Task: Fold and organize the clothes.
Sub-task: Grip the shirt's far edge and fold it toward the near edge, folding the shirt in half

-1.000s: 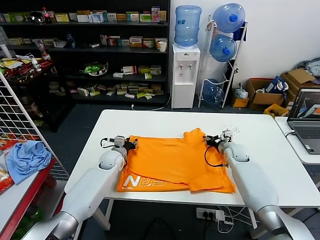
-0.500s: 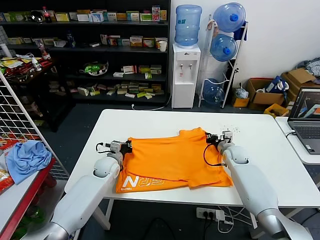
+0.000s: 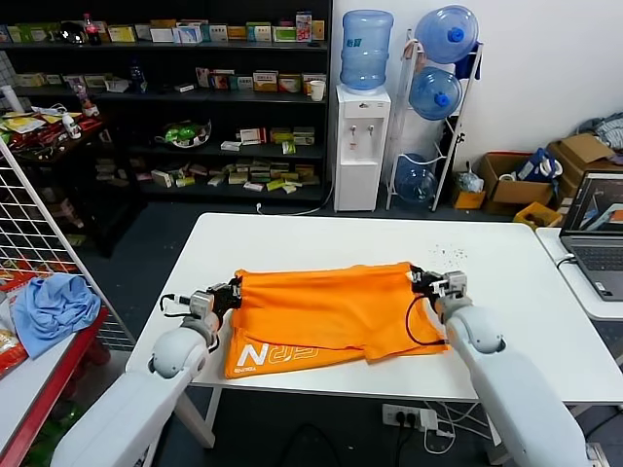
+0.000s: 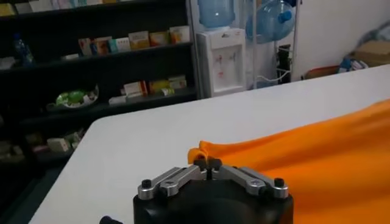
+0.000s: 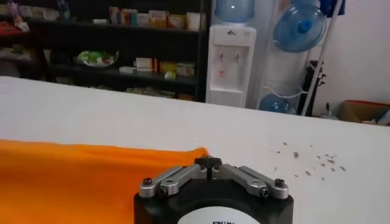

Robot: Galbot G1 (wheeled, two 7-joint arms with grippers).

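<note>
The clothes are one bright orange T-shirt [image 3: 331,311] lying on the white table [image 3: 321,238]. Its far edge is pulled taut into a straight line between my two grippers. White lettering [image 3: 282,355] shows on the layer nearest the front edge. My left gripper [image 3: 234,289] is shut on the shirt's far left corner, and the fabric [image 4: 304,158] bunches right at its fingertips [image 4: 208,163]. My right gripper [image 3: 417,277] is shut on the far right corner, where the orange cloth [image 5: 73,176] ends at its closed tips [image 5: 208,161].
A light blue cloth [image 3: 49,306] lies on a red shelf beyond the table's left side, beside a wire rack [image 3: 39,243]. A laptop [image 3: 596,233] sits on a side table at the right. Shelves and a water dispenser [image 3: 360,146] stand behind the table.
Both grippers have closed on the shirt's far edge and drawn it toward the table's front. The raised sleeve bump has flattened and the visible shirt is shorter front to back.
</note>
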